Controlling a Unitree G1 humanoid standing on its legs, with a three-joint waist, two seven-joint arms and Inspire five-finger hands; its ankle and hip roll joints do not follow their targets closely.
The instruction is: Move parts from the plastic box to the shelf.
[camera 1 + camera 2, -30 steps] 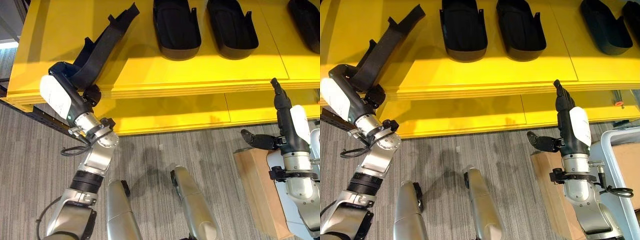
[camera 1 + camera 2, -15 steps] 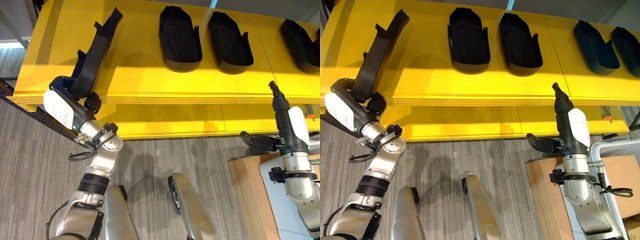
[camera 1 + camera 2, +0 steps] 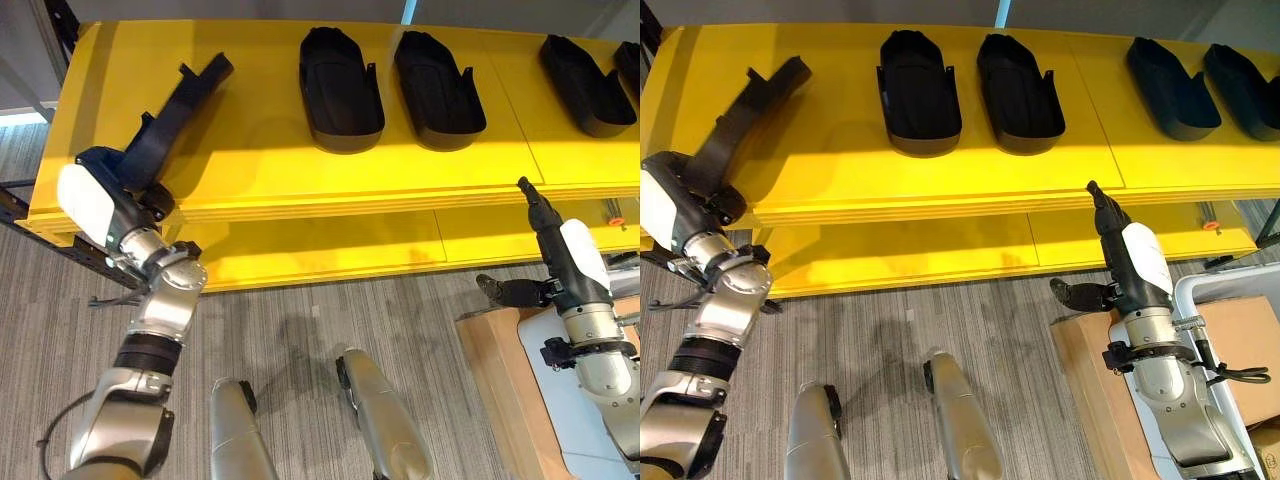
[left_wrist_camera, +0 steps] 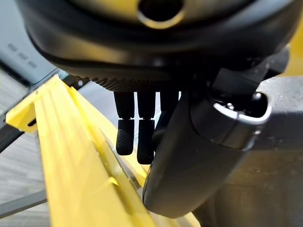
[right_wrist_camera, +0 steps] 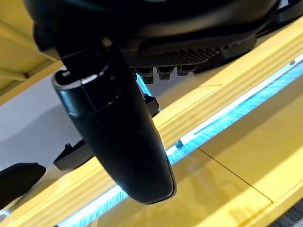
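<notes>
Black long part (image 3: pixel 170 115) lies on the yellow shelf (image 3: pixel 260 170), its near end clenched in my left hand (image 3: pixel 105 185). I should settle it flat before letting go; my right hand (image 3: pixel 545 235) hangs released.

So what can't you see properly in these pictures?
- Left hand: in both eye views the long black part on the yellow shelf covers its fingers, so its grip is unclear.
- Black tray at the shelf's right end: cut off by the picture edge.
- Cardboard box by the right hand: the arm covers part of it, and its inside is hidden.
</notes>
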